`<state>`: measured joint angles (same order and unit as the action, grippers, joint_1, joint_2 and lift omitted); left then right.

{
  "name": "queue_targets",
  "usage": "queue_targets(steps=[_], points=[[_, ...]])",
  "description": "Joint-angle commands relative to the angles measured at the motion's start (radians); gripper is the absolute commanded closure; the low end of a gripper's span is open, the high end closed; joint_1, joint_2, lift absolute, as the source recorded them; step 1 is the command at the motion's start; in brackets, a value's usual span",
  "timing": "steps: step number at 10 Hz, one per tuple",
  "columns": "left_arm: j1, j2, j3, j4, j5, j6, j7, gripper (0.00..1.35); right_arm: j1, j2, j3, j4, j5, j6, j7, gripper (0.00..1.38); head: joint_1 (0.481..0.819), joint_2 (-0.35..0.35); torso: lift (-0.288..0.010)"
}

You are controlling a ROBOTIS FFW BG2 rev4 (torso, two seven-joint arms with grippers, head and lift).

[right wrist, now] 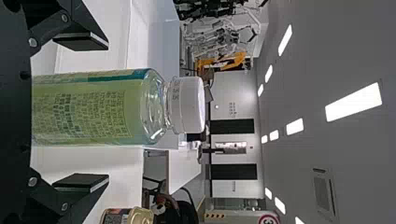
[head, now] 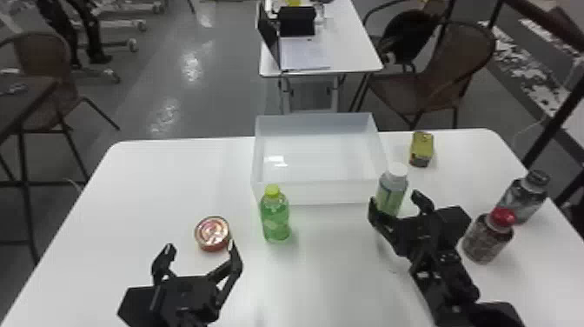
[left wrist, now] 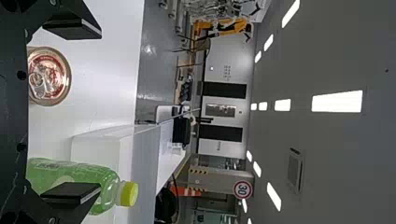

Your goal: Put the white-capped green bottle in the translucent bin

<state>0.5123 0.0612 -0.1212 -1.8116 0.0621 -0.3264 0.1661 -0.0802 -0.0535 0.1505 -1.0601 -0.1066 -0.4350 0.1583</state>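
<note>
1. White-capped green bottle (head: pixel 390 196) upright, beside bin's (head: pixel 321 193) near right corner, between right claw's (head: pixel 396 200) wide-spread fingers.
2. Close evenly around its body; lift upright above the rim before going left.
3. Watch yellow-capped bottle (head: pixel 275 221) by bin front. Left claw (head: pixel 200 247) wide, empty, near round can (head: pixel 212 234).

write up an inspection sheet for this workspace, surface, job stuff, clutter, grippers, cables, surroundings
Surface: white table, rounded corners
Job's things: white-capped green bottle upright, outside the translucent bin
Clutter: yellow-capped green bottle, red round can, yellow can, red-capped bottle, black-capped bottle
Grippers: left gripper open, holding nothing; right gripper open, fingers either side of the white-capped green bottle, gaps both sides
Cables: nothing seen on the table
Surroundings: second white table beyond, brown chairs around
</note>
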Motion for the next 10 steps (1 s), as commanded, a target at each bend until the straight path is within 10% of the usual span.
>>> queue_targets(steps=[1,4,6,10], points=[[0.002,0.003,0.0,0.002,0.005,-0.002,0.0,0.15,-0.013,0.009,0.0,0.012,0.059,-0.002,-0.029,0.28,0.695,0.064,-0.08],[0.006,0.005,0.0,0.005,0.016,-0.005,0.0,0.15,-0.041,0.014,0.001,0.051,0.105,-0.002,-0.028,0.41,0.695,0.075,-0.08],[0.011,0.003,0.003,0.006,0.021,-0.008,0.0,0.15,-0.038,0.017,0.001,0.051,0.131,-0.001,-0.034,0.99,0.695,0.081,-0.08],[0.006,0.002,-0.002,0.009,0.024,-0.002,0.0,0.15,0.092,0.006,0.018,-0.209,0.044,0.061,-0.032,1.04,0.695,0.085,-0.08]])
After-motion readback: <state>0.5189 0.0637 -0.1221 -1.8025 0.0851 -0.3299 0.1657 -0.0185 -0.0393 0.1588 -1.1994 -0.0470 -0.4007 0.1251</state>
